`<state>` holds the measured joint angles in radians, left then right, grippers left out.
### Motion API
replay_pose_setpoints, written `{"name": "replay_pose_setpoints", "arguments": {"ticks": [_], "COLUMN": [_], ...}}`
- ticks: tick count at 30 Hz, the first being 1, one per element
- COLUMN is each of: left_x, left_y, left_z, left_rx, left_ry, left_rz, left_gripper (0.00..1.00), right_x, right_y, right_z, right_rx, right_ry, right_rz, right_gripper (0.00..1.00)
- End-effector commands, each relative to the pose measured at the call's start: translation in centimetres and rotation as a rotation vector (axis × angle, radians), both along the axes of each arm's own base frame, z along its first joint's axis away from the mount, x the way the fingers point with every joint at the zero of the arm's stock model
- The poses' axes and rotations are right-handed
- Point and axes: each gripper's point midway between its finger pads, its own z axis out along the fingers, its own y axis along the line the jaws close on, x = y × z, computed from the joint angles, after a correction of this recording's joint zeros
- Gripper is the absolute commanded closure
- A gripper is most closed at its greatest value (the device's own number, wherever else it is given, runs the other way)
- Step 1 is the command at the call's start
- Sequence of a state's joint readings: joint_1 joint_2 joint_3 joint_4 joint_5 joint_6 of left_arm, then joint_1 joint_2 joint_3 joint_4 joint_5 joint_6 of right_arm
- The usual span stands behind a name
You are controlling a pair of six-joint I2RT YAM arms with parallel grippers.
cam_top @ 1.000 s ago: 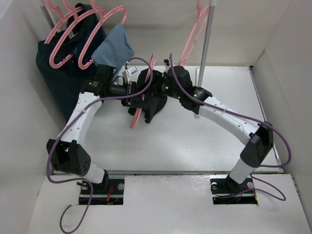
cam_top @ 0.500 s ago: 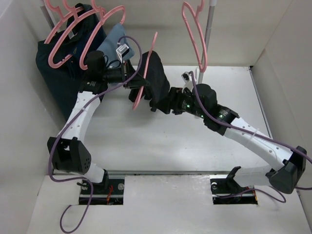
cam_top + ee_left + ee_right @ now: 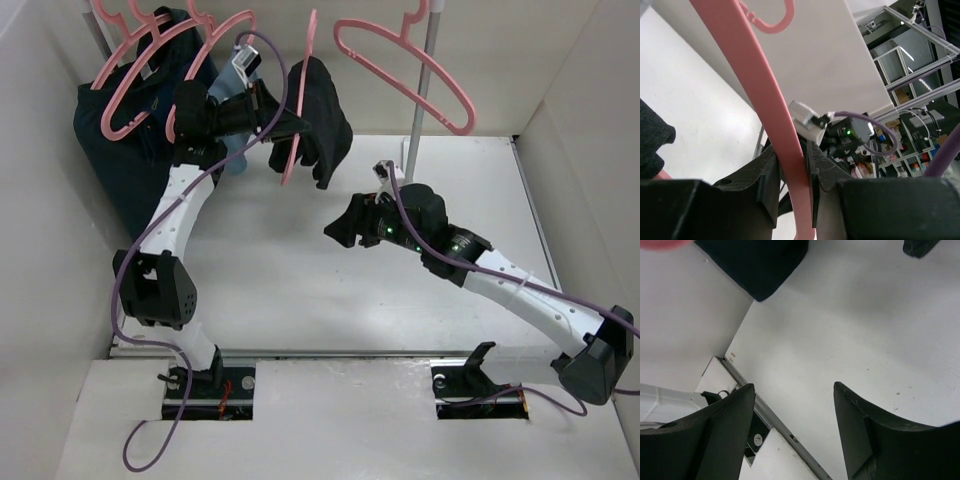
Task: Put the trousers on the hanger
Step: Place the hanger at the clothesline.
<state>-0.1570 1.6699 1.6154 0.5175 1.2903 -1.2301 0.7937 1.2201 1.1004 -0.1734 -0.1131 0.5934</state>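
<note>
The black trousers (image 3: 325, 112), soft and bunched, hang draped over the pink hanger (image 3: 769, 107) clenched by the left end effector (image 3: 288, 127) above the table (image 3: 290, 290), while the right end effector (image 3: 340, 228) hangs released and empty.

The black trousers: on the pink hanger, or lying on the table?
On it: the trousers hang bunched over the pink hanger, which the left gripper clamps above the table.

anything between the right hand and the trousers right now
Nothing visible: only open space separates the open, empty right hand from the trousers, which hang on the hanger gripped by the left hand.
</note>
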Motion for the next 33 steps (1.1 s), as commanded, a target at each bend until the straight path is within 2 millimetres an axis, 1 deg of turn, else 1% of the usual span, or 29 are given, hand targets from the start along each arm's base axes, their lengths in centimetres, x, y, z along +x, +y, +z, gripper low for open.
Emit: {"name": "replay_pose_setpoints", "arguments": {"ticks": [1,2,3,4,5,6,7,8,9,11,12,13,14,15,16,17,19,20,21,23,24,25,27,28,29,30,31,32,33], "left_x": [-1.9,-2.3,-1.4,-1.4,-1.4,-1.3,-0.5,-0.2,0.1,1.9,2.3,2.9,4.3,5.0,5.8,6.9,8.1,8.5,8.9,10.0,10.2,10.3,10.4,10.0,9.6,9.3,8.2,7.6,7.3], "left_y": [1.1,1.2,1.5,1.5,1.9,1.9,2.2,2.2,2.5,2.9,3.4,3.4,3.7,3.7,3.7,3.6,4.0,4.0,3.9,3.9,3.9,3.8,3.7,3.7,3.7,3.6,3.6,3.6,3.6], "left_z": [7.9,9.1,8.8,9.1,10.0,10.1,9.8,10.1,10.6,10.3,11.2,11.3,10.6,10.5,10.4,9.4,8.6,8.4,8.0,6.3,5.8,4.6,3.4,3.3,3.2,2.4,3.1,3.1,2.4], "left_rx": [-0.099,-0.129,-0.134,-0.143,-0.156,-0.157,-0.154,-0.163,-0.162,-0.166,-0.175,-0.181,-0.172,-0.169,-0.163,-0.155,-0.155,-0.154,-0.153,-0.144,-0.141,-0.124,-0.108,-0.102,-0.096,-0.080,-0.075,-0.070,-0.063], "left_ry": [-0.440,-0.461,-0.449,-0.462,-0.498,-0.505,-0.500,-0.503,-0.518,-0.514,-0.532,-0.530,-0.509,-0.525,-0.498,-0.474,-0.451,-0.448,-0.439,-0.383,-0.368,-0.342,-0.315,-0.313,-0.312,-0.314,-0.344,-0.357,-0.342], "left_rz": [0.050,0.044,0.049,0.043,0.054,0.054,0.063,0.072,0.082,0.102,0.123,0.136,0.150,0.170,0.185,0.190,0.208,0.208,0.208,0.212,0.212,0.194,0.176,0.167,0.158,0.134,0.120,0.109,0.101], "left_gripper": [1.00,1.00,1.00,1.00,1.00,1.00,1.00,1.00,1.00,1.00,1.00,1.00,1.00,1.00,1.00,1.00,1.00,1.00,1.00,1.00,1.00,1.00,1.00,0.95,0.86,0.69,0.62,0.55,0.48], "right_x": [0.0,0.3,0.3,0.3,0.5,0.6,0.7,0.9,0.8,1.0,0.9,1.1,1.2,1.1,1.2,1.3,1.2,1.3,1.3,1.3,1.5,1.5,1.4,1.4,1.5,1.6,1.6,1.4,1.5], "right_y": [0.5,0.8,0.9,1.2,1.3,1.4,1.5,1.7,1.8,2.1,2.2,2.4,2.5,2.7,2.8,3.0,3.2,3.3,3.5,3.5,3.6,3.6,3.6,3.6,3.7,3.8,3.8,3.8,3.9], "right_z": [0.8,0.8,1.3,0.7,0.2,0.7,0.2,-0.3,0.1,-0.7,-0.2,-0.6,-1.1,-0.6,-1.0,-0.9,-1.2,-0.8,-1.3,-1.1,-1.0,-1.0,-1.2,-1.2,-1.7,-1.3,-1.3,-1.2,-1.6], "right_rx": [0.006,0.004,0.012,0.003,-0.011,-0.004,-0.013,-0.021,-0.013,-0.028,-0.018,-0.026,-0.033,-0.024,-0.031,-0.028,-0.032,-0.026,-0.032,-0.037,-0.037,-0.037,-0.043,-0.043,-0.051,-0.044,-0.044,-0.042,-0.053], "right_ry": [-0.055,-0.053,-0.061,-0.048,-0.045,-0.053,-0.044,-0.035,-0.040,-0.025,-0.031,-0.023,-0.015,-0.021,-0.013,-0.012,-0.004,-0.010,0.000,-0.007,-0.007,-0.007,0.000,0.000,0.008,0.001,0.001,0.003,0.002], "right_rz": [0.028,0.029,0.028,0.040,0.043,0.043,0.043,0.043,0.052,0.053,0.061,0.061,0.061,0.071,0.072,0.080,0.089,0.089,0.098,0.101,0.101,0.101,0.101,0.101,0.101,0.101,0.101,0.110,0.113], "right_gripper": [0.30,0.30,0.30,0.30,0.30,0.30,0.30,0.30,0.30,0.30,0.30,0.30,0.30,0.30,0.30,0.30,0.30,0.30,0.30,0.30,0.30,0.30,0.30,0.30,0.30,0.30,0.30,0.30,0.30]}}
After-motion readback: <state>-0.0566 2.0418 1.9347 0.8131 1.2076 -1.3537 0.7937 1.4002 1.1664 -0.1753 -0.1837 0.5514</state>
